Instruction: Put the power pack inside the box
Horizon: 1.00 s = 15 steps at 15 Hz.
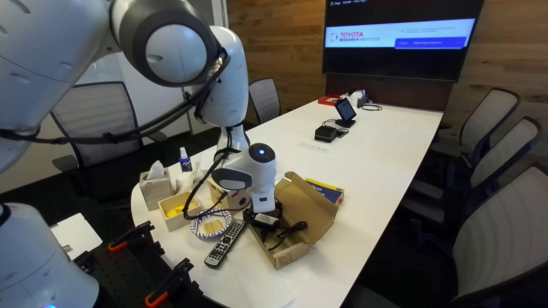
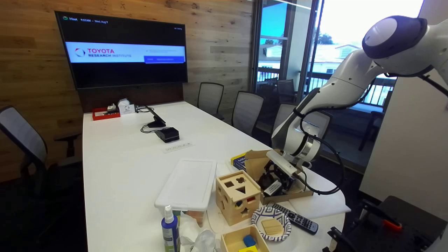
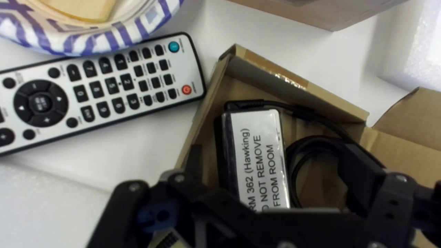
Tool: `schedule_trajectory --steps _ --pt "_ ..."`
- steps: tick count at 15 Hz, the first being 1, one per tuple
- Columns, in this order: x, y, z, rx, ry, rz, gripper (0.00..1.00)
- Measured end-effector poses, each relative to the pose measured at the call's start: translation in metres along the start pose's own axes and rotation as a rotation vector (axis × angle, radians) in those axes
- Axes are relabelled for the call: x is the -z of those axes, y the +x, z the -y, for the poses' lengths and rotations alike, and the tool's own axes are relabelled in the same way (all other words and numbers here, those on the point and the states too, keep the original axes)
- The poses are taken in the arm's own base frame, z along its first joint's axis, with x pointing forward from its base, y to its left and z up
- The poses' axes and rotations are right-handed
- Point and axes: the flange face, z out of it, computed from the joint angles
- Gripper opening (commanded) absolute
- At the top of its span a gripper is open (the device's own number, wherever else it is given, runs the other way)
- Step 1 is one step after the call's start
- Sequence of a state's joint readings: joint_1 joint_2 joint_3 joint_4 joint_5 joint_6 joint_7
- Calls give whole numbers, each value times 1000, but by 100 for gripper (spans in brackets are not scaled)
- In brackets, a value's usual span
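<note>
Power pack (image 3: pixel 256 155) within the walls of the cardboard box (image 3: pixel 337 105), beneath the gripper (image 3: pixel 270 153); its black cord (image 3: pixel 303 112) loops beside it, and whether the pack touches the box's bottom cannot be told. The gripper is released: in the wrist view its fingers (image 3: pixel 360 175) stand apart on either side of the pack, cardboard showing between the pack and one of them. The box's flap (image 1: pixel 308 209) rises beside the gripper, a blue-and-yellow packet (image 1: pixel 327 191) just behind it. On the gripper's opposite side lie the remote (image 3: pixel 103 89), close against the box, then a paper plate (image 3: pixel 117 34) holding a pale flat piece (image 2: pixel 272 226), then a wooden tray (image 1: pixel 183 220) containing blue and yellow blocks (image 2: pixel 249 240). Near the gripper stands a wooden cube (image 2: pixel 238 197), coloured pieces visible through its shaped holes; farther from the gripper is a plastic bin (image 2: pixel 189 182) with a white lid. Remote, plate and cube thus crowd one flank of the gripper, the raised flap the other. Beyond the flap, white tabletop (image 1: pixel 359 171) runs to its long edge and, away from the gripper, toward the wall screen (image 1: pixel 398 38).
</note>
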<state>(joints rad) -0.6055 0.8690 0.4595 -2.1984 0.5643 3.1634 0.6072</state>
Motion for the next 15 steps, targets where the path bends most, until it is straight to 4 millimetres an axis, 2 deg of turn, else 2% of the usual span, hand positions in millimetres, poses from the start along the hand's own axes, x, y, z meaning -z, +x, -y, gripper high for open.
schedule_trajectory --steps 2,6,11,15 --pt "16 -14 1 15 -8 -26 100" --pt "61 -47 -2 66 -43 -93 100" --pt "126 -91 7 235 -88 -99 100" --pt "172 -109 18 388 -123 -104 100"
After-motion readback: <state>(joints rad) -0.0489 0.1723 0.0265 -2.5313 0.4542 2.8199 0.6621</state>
